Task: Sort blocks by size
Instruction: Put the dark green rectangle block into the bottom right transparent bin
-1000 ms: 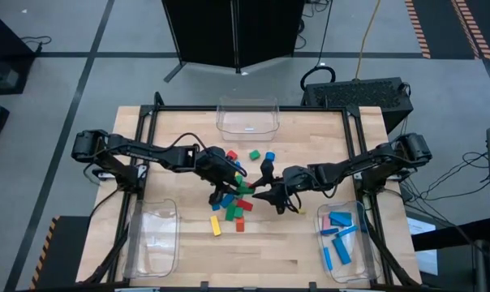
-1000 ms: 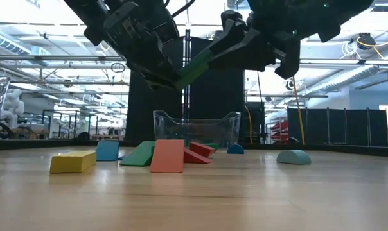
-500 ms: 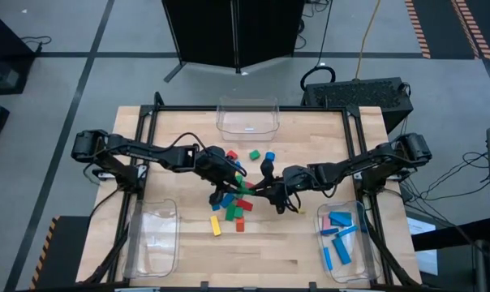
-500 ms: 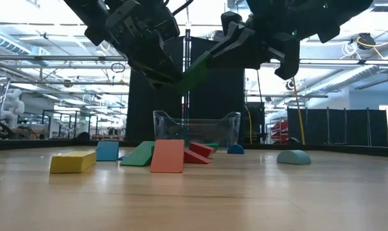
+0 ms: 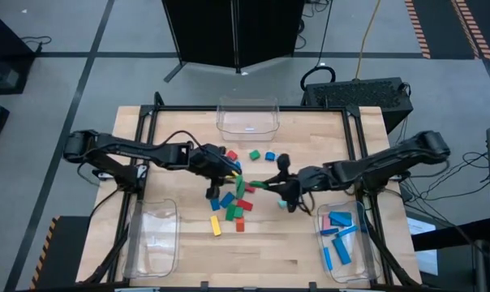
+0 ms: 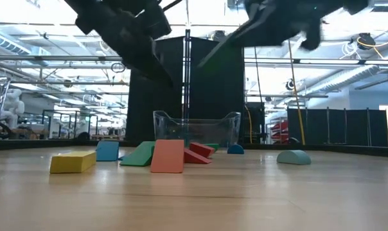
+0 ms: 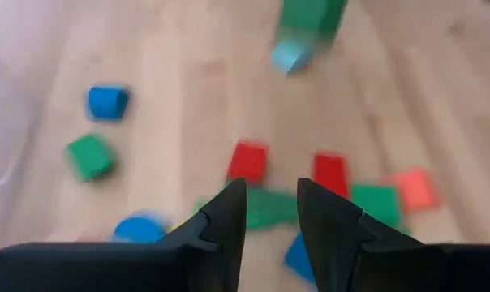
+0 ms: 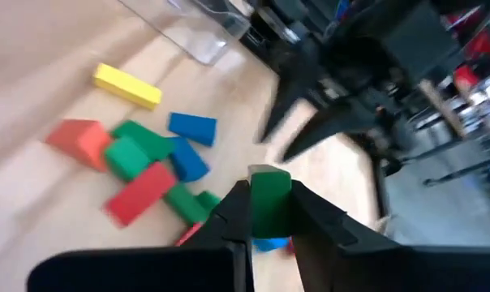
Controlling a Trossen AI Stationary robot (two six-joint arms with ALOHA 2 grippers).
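From above, you see the blocks [image 5: 233,201] clustered at the table's middle: green, red and blue pieces packed together, a yellow bar [image 5: 216,225] at the near edge of the pile, and a red, a green and a blue piece lying apart toward the far side. Blue bars lie in the clear bin [image 5: 342,242] at the near right corner. The near left bin [image 5: 152,239] and the far bin [image 5: 247,118] flank the pile. Your right gripper [image 5: 265,184] hangs just right of the cluster, clamped on a green bar [image 5: 260,185]. Your left gripper [image 5: 231,168] sits over the cluster's far left side.

At table height, the yellow bar [image 6: 72,162], a blue cube, a green wedge [image 6: 140,154] and a salmon block [image 6: 167,156] stand in front, with the far bin [image 6: 195,129] behind them. Both arms are dark shapes overhead.

In your left wrist view, the fingers [image 7: 225,219] stand a little apart with nothing between them, above red, green and blue pieces.

In your right wrist view, the fingers [image 8: 233,212] pinch the green bar [image 8: 268,200] upright, with the pile beyond and the left gripper [image 8: 298,122] facing you.
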